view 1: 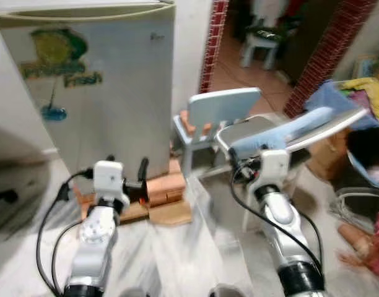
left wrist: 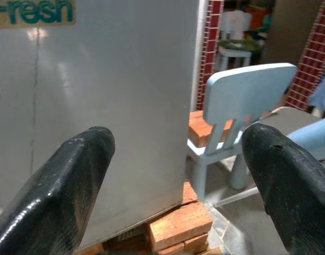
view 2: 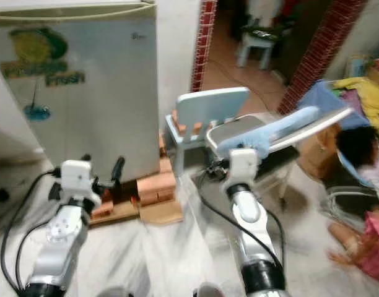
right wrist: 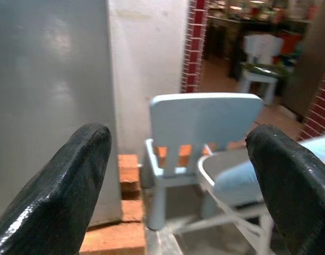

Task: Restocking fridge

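The closed fridge (view 1: 96, 86), with a sticker (left wrist: 32, 11) reading "resh", stands on bricks (view 1: 168, 189) on the pale floor (view 1: 177, 260) beside a small blue chair (view 1: 214, 120), both grippers' jaws wide and empty.

You are looking along the left gripper (left wrist: 176, 196), whose two black fingers (left wrist: 56, 196) are standing wide apart at the lower left and lower right of the frame. Between them, the grey fridge (left wrist: 109, 90) door is taking up the left and centre, with part of a green "Fresh" sticker (left wrist: 32, 11) showing at the upper left, and the fridge is sitting on reddish bricks (left wrist: 178, 226) at the bottom centre. Right of the fridge, a pale blue child's chair (left wrist: 242, 106) is standing just beside it, with a red tiled pillar (left wrist: 211, 32) and a white stool (left wrist: 234, 37) lying behind at the upper right.
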### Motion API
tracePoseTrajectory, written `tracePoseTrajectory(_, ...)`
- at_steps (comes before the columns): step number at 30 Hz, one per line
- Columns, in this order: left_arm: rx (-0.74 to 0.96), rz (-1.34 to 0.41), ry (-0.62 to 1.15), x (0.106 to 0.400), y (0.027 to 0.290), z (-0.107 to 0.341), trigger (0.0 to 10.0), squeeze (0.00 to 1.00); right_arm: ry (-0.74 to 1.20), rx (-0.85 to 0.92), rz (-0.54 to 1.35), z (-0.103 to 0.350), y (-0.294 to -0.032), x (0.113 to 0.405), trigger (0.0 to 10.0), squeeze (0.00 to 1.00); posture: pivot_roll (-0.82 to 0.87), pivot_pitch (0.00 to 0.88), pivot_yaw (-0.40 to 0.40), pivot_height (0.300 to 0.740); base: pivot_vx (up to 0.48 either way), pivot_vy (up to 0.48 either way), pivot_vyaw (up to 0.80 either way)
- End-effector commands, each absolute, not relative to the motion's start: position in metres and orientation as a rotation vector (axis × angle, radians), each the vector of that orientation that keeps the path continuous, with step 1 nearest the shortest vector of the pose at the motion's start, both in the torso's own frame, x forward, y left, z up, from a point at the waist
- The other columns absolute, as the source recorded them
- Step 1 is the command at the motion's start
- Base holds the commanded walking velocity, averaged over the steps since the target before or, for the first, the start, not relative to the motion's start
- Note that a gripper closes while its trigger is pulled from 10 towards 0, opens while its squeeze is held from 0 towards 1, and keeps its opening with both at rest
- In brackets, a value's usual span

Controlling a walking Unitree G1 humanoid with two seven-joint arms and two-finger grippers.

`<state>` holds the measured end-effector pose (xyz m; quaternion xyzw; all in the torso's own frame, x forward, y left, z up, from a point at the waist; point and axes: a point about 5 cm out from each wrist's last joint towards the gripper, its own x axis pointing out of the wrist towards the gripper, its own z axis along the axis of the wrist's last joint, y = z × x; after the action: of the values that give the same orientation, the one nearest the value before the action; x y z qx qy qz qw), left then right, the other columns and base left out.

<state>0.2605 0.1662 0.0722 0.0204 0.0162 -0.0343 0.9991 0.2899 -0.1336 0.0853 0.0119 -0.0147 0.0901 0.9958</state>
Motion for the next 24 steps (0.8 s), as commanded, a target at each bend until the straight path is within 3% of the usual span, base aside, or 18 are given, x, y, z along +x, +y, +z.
tracePoseTrajectory(1, 0.025, -0.105, 0.033, 0.2626, 0.1564, 0.0733, 10.0, 0.00, -0.031, 0.007, 0.140, 0.0854, -0.1471, 0.2907, 10.0, 0.00, 0.02, 0.000, -0.039, 0.740, 0.000, 0.480, -0.80)
tracePoseTrajectory(21, 0.036, -0.114, 0.005, 0.2648, 0.1584, 0.0772, 10.0, 0.00, -0.039, 0.015, 0.145, 0.0851, -0.1434, 0.2913, 10.0, 0.00, 0.03, 0.000, -0.037, 0.740, 0.000, 0.480, -0.80)
tracePoseTrajectory(24, 0.043, -0.118, 0.002, 0.2653, 0.1594, 0.0779, 10.0, 0.00, -0.044, 0.017, 0.144, 0.0855, -0.1423, 0.2916, 10.0, 0.00, 0.02, 0.000, -0.031, 0.740, 0.000, 0.480, 0.00)
